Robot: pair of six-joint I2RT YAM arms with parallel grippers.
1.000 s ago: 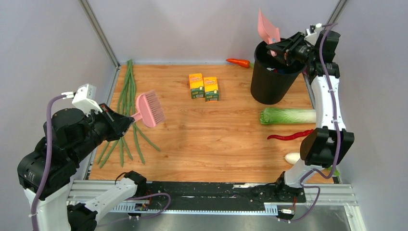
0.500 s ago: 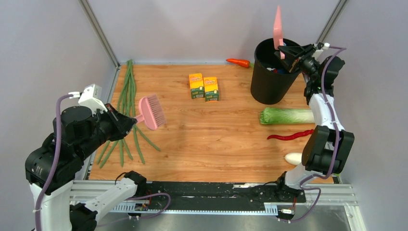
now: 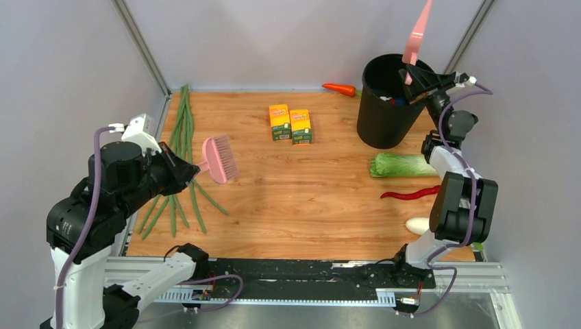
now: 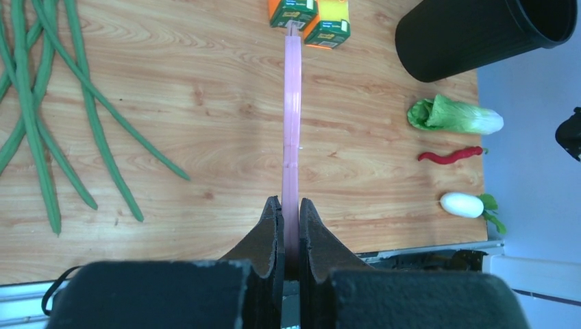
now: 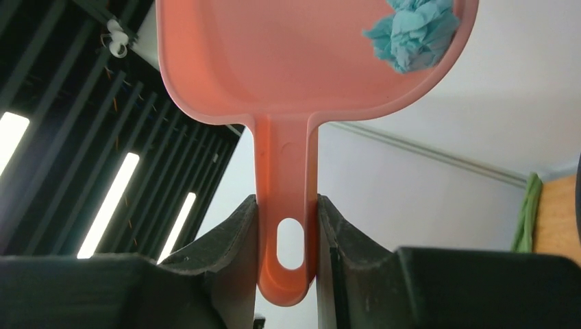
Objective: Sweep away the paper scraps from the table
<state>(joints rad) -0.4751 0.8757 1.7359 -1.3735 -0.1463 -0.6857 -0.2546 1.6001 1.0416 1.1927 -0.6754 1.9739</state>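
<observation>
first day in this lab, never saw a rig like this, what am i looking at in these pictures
These are two robot arms bolted at the near edge of a wooden table. The wide picture comes from a fixed camera above and behind them; the other two come from a camera on each wrist, showing that arm's own fingers. The left gripper is shut on a pink brush. The right gripper is shut on the handle of a pink dustpan, held up above a black bin, with one blue paper scrap in the pan. On the table lie green beans, two yellow boxes, a carrot, a cabbage, a red chilli and a white radish.
</observation>
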